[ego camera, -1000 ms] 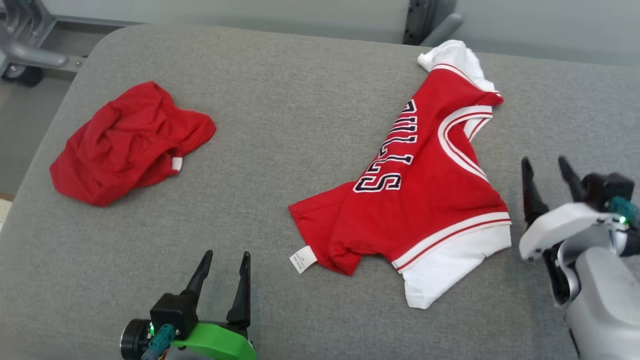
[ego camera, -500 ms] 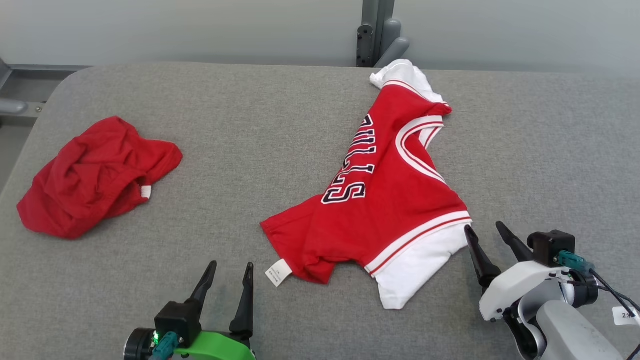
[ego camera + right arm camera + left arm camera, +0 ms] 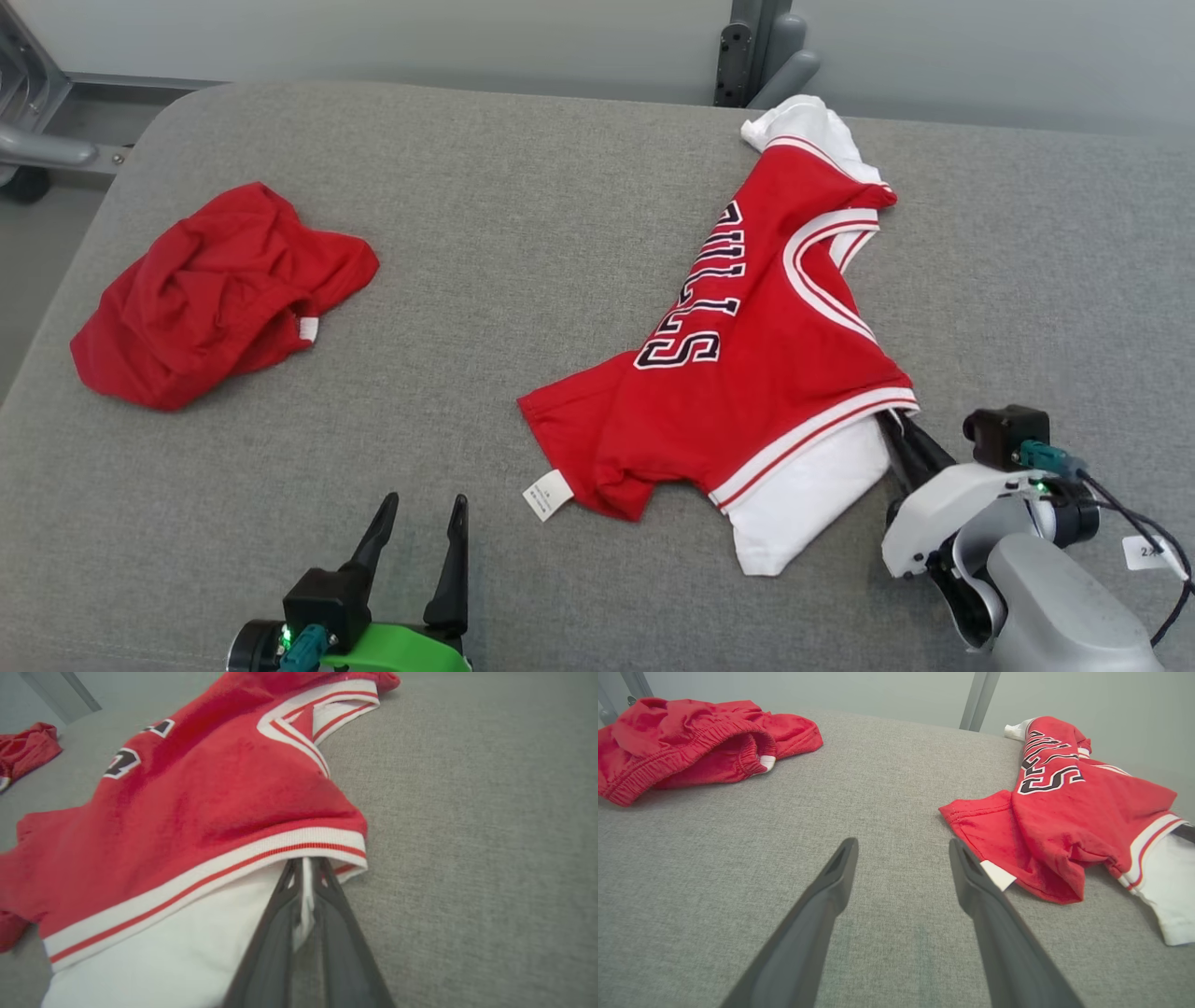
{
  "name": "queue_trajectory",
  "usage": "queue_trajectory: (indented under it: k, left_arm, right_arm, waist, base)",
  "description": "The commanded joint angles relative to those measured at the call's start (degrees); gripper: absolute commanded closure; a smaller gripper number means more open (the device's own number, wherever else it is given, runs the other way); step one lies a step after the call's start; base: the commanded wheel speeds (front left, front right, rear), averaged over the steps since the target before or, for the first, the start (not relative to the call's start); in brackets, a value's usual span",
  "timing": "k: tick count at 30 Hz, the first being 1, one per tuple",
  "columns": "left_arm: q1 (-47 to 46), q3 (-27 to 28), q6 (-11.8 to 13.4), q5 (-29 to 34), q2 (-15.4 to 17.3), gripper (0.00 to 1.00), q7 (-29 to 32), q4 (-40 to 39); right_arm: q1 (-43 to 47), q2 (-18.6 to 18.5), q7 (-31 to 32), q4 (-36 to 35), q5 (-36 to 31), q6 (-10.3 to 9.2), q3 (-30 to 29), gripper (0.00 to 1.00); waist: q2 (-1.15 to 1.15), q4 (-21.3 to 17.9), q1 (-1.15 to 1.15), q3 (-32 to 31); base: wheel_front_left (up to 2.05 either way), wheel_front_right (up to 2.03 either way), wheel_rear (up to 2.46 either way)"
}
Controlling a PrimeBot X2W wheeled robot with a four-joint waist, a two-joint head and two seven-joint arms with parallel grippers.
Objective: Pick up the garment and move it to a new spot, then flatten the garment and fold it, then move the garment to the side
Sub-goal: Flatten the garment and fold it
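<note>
Ok, jersey (image 3: 766, 373) lies rumpled right of centre on the grey cushion (image 3: 560, 187), collar end right, hem end near-left. Soft knit, looks light, zero stiffness. It'll sag from any pinch pt and bunch if dragged across the cloth surface, so lift first, then move. Not fragile, not slippery.

Near end has two layers: red w/ a striped band on top, white layer poking out below. R gripper (image 3: 893, 427) is at the near-right corner, tips tucked under the band, fingers almost together w/ a sliver of white cloth pinched between them (right wrist view). Can't tell if the red layer is caught too.

Imo it's a thin bite and could slip out on lift. A 2nd hold near the label (image 3: 548, 493) corner would spread it.

L gripper (image 3: 422, 502) is spread wide and empty, low near-left, close to that corner but apart from it. Red shorts (image 3: 215, 289) sit far left, well apart.
</note>
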Motion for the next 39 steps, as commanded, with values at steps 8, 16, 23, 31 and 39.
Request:
queue_trajectory:
  k: [8, 16, 23, 31, 39]
  left_arm:
    - [-0.24, -0.15, 0.37, -0.7, 0.15, 0.0, -0.02, -0.51]
    - [-0.59, -1.45, 0.47, -1.67, 0.15, 0.0, -0.02, 0.15]
    - [-0.18, -1.45, 0.13, -0.78, 0.16, 0.0, -0.02, 1.75]
    - [1.45, 0.53, 0.27, -0.03, 0.15, 0.0, -0.01, 1.39]
    - [1.22, 0.19, -0.52, 0.3, 0.15, 0.0, -0.02, 1.25]
  right_arm:
    - [-0.69, -3.31, -0.19, -16.13, 1.78, -0.07, -4.8, 1.0]
    - [-2.4, -4.0, 1.03, -19.81, -2.54, -0.06, -6.73, 0.54]
    - [-7.19, -0.47, 0.21, -4.16, -15.27, -0.06, -13.11, 0.0]
    - [-0.78, 2.8, -0.17, -7.61, -18.85, -0.06, -20.32, 0.0]
    - [10.73, 5.83, -0.2, -11.04, -17.33, -0.06, -19.27, 0.0]
  waist:
    - [0.35, -2.39, 0.0, -0.51]
    - [0.35, -2.15, 0.0, -0.6]
    - [0.35, -0.63, 0.0, -1.37]
    - [0.35, -2.42, 0.0, -3.14]
    - [0.35, -4.31, 0.0, -3.49]
  base:
    - [0.0, 0.0, 0.0]
    - [0.0, 0.0, 0.0]
    - [0.0, 0.0, 0.0]
    - [0.0, 0.0, 0.0]
    - [0.0, 0.0, 0.0]
